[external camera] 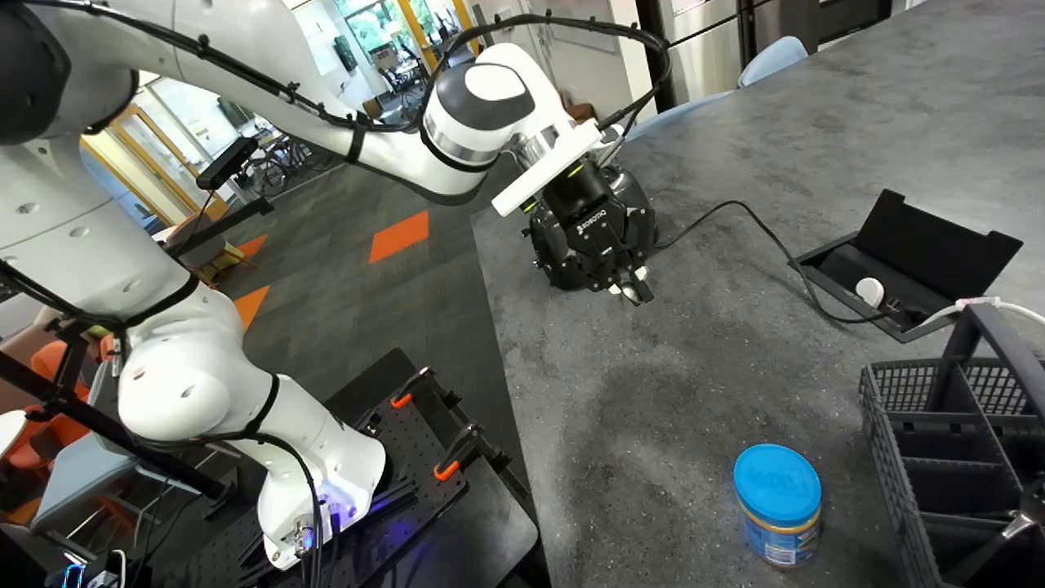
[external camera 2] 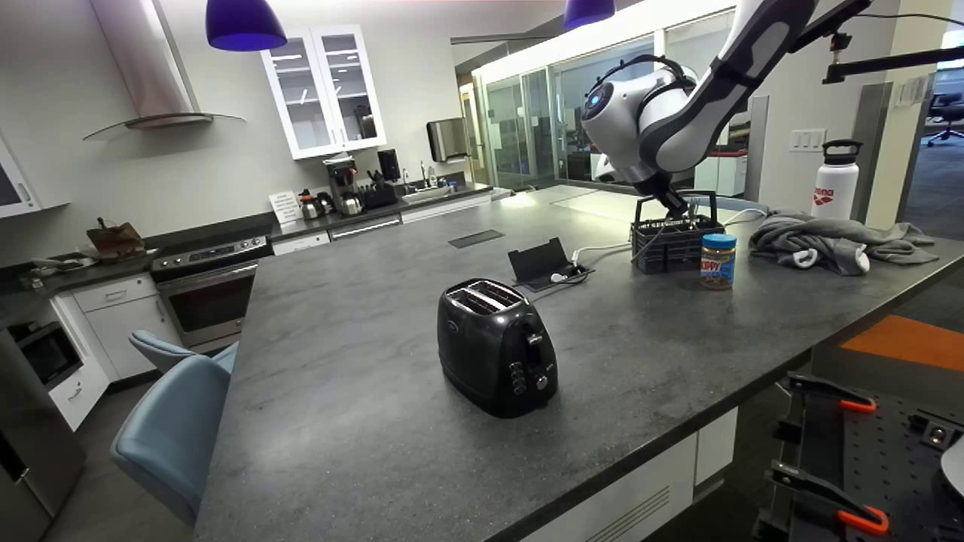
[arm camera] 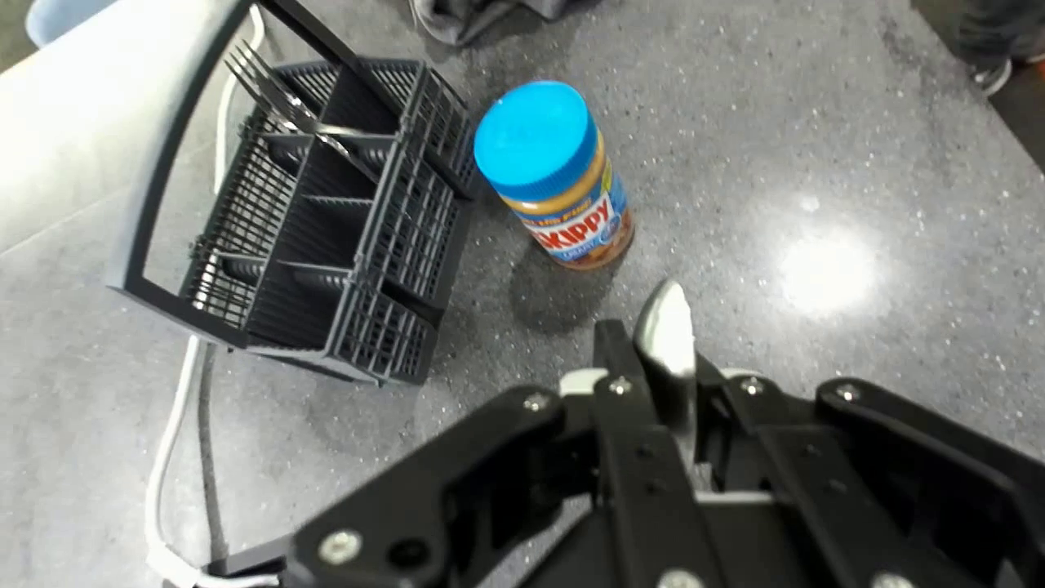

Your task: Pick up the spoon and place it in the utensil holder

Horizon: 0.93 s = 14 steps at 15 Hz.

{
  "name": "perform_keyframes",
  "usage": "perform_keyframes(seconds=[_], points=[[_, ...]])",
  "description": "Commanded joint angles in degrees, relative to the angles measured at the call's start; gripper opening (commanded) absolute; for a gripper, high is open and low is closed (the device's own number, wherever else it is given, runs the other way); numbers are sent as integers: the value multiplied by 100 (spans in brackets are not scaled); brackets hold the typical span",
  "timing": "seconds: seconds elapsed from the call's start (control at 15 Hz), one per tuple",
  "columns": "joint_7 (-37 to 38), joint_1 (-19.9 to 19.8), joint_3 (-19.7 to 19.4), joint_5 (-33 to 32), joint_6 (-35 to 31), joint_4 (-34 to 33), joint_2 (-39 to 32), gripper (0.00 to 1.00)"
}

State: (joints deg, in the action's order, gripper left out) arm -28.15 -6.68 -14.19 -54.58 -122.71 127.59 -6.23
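Observation:
My gripper (arm camera: 663,351) is shut on the silvery spoon (arm camera: 668,327) in the wrist view. The spoon's bowl sticks out past the fingertips and its handle runs back between the fingers. In an exterior view the gripper (external camera: 633,287) is in front of the toaster, above the table, with a bit of the spoon (external camera: 627,291) showing. The dark slatted utensil holder (arm camera: 412,229) stands on the table, apart from the gripper, with forks (arm camera: 282,98) in a far compartment. It also shows in both exterior views (external camera: 886,465) (external camera 2: 666,250). In an exterior view the gripper (external camera 2: 675,209) overlaps the holder's handle; the spoon is indistinct there.
A blue-lidded jar (arm camera: 535,139) stands beside the holder. A black toaster (external camera 2: 497,346), an open black table box (external camera: 882,278) with cables, a grey cloth (external camera 2: 821,237) and a white bottle (external camera 2: 834,188) are on the table. The holder's tall handle (arm camera: 155,188) arches above it.

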Motion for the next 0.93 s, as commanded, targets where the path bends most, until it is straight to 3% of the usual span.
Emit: perform_keyframes(seconds=[0.0,0.27,0.33,0.4,0.6,0.67,0.87], points=[[-139,-189,99,-895,486,-336,-301,3],[115,-433,43,-2172,237,-213,-435,3],[-14,-448,145,-1809,328,-189,-366,3],[11,-489,143,-1868,322,-188,-405,11],[11,-506,157,-1855,322,-188,-421,11],[10,-504,162,-1853,321,-188,-421,3],[-17,-543,96,-1933,656,-500,-561,3]])
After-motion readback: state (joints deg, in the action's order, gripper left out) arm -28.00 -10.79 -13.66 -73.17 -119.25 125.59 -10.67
